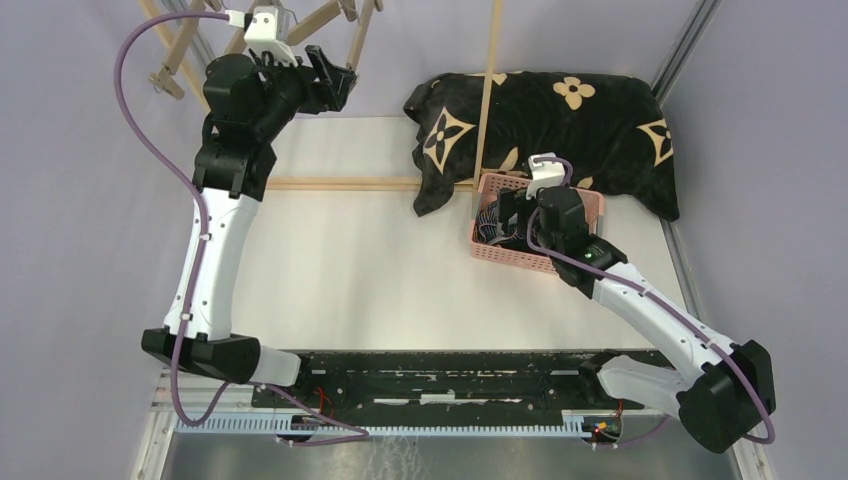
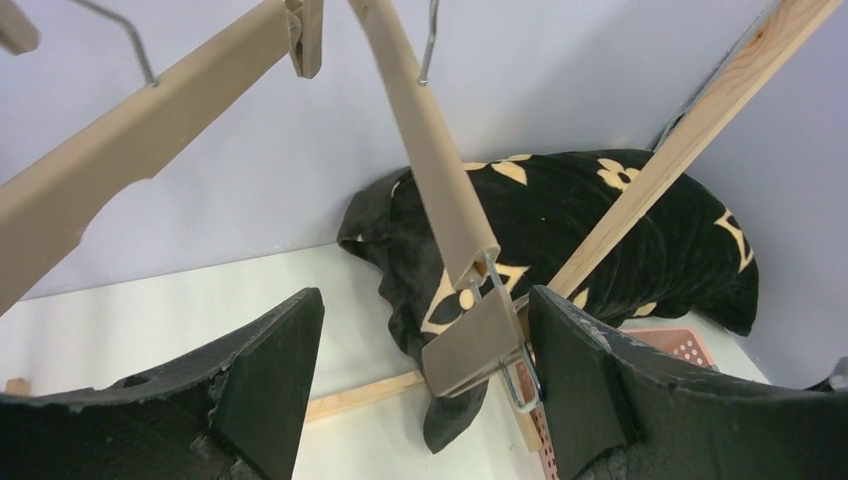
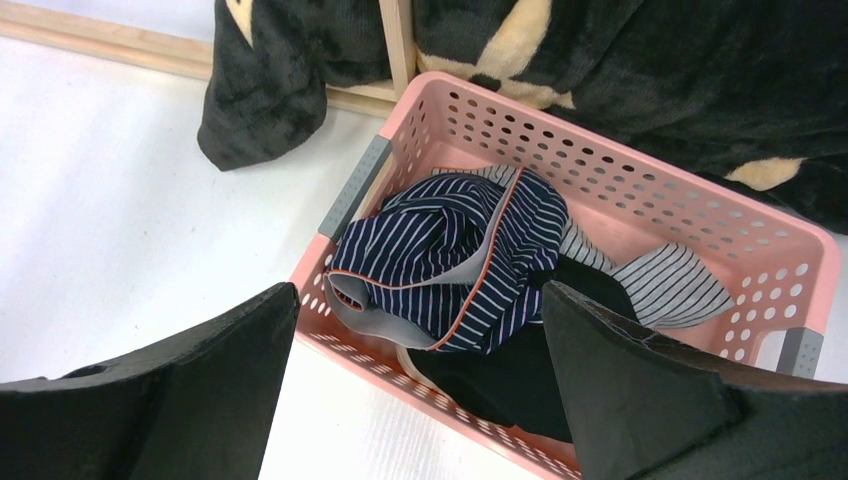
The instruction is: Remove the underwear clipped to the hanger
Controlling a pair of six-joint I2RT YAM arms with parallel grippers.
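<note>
Left gripper (image 2: 425, 385) spread, holding nothing, bare hanger (image 2: 430, 150) clip between its fingers. I'd back it off clean. Right gripper (image 3: 420, 400) spread above basket (image 3: 700, 215); underwear (image 3: 450, 250) lies inside, below it.

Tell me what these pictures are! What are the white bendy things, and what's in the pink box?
The white bendy things are two robot arms bolted to a table. One picture looks down from above. The other two come from small cameras on the arms' wrists, so you see each arm's own black fingers. The left end effector is up by the tan hangers, open, with a bare clip between its fingers. The right end effector hangs open over the pink basket, holding nothing. In the basket lie the underwear: a navy striped pair, a grey striped pair and a black pair. Behind sits a black flowered blanket.
</note>
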